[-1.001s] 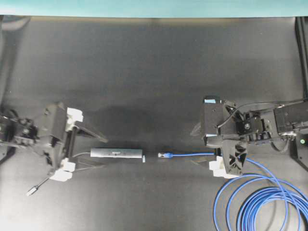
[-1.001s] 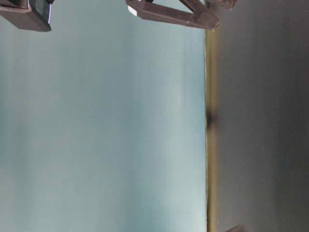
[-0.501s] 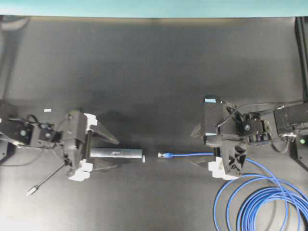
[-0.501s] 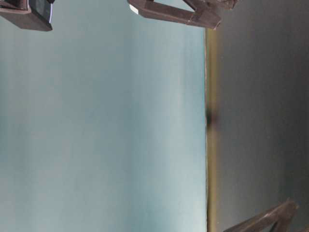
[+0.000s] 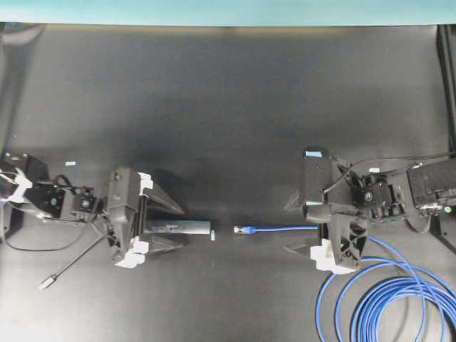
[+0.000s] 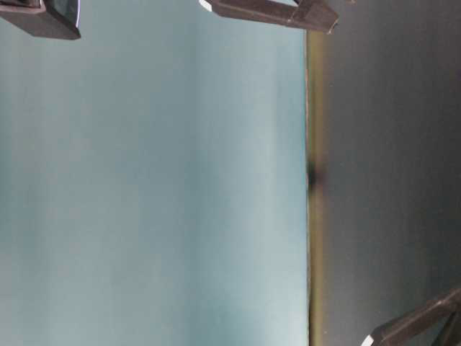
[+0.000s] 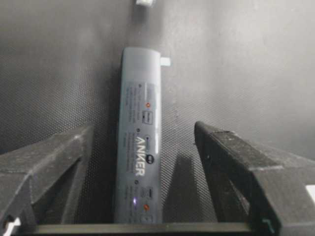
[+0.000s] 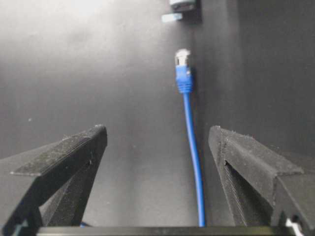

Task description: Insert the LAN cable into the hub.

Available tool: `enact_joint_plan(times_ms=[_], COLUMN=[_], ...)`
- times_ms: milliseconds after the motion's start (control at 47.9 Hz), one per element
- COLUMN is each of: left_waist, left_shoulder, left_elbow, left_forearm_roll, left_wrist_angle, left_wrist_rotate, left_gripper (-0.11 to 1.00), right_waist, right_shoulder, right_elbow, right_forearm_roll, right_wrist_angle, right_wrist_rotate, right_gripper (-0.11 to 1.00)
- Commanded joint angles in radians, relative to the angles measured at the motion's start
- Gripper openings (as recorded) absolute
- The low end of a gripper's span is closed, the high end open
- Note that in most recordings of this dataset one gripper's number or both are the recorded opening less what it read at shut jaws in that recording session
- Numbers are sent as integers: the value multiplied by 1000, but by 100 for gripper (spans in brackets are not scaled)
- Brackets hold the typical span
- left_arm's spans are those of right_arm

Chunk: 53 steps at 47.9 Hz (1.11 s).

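Note:
The hub [image 5: 187, 226] lies flat at the table's left-centre, a slim grey bar whose ANKER print shows on the hub [image 7: 140, 147] in the left wrist view. My left gripper [image 5: 184, 226] [image 7: 143, 129] stands open astride its left half, with a gap on each side. The LAN cable [image 5: 281, 229] runs straight leftwards to its clear plug [image 5: 242, 229] [image 8: 182, 58], a short gap from the hub's right end. My right gripper [image 5: 286, 228] [image 8: 157, 130] is open around the LAN cable [image 8: 191, 142], which lies nearer one finger without touching it.
The blue cable's loops [image 5: 388, 303] pile up at the near right corner. The hub's thin grey cord [image 5: 78, 256] trails left to a small metal plug [image 5: 48, 283]. A small white piece [image 5: 213, 234] lies by the hub's right end. The teal wall [image 5: 228, 11] bounds the far edge.
My left gripper has slid right until its fingers straddle the hub. The right gripper has shifted slightly towards the near edge. Hub and cable have not moved.

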Motion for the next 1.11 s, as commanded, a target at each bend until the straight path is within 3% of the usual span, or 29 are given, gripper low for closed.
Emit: enact_joint_plan(times_ms=[0, 83, 188, 313, 480, 835, 1085], left_waist=[-12, -21, -29, -38, -25, 18, 9], left_shoulder=[12, 20, 20, 0, -91, -333, -394], left_elbow=[-14, -20, -23, -25, -29, -87, -164], left_forearm_roll=[3, 3, 3, 3, 3, 3, 3], left_wrist_angle=[2, 20, 38, 46, 141, 515, 767], left_wrist_rotate=[-3, -3, -3, 5, 9, 40, 38], left_gripper=[76, 71, 58, 28, 28, 28, 28], right_waist=[5, 5, 6, 6, 6, 6, -3], right_shoulder=[-2, -2, -2, -3, 8, 129, 268], right_elbow=[-3, -3, -2, 9, 38, 69, 58], right_forearm_roll=[0, 0, 0, -2, -5, -26, -28], right_wrist_angle=[-8, -8, -8, -8, -32, -230, -360], right_wrist_rotate=[9, 8, 8, 8, 5, -2, -5], right_gripper=[81, 81, 81, 81, 81, 80, 80])
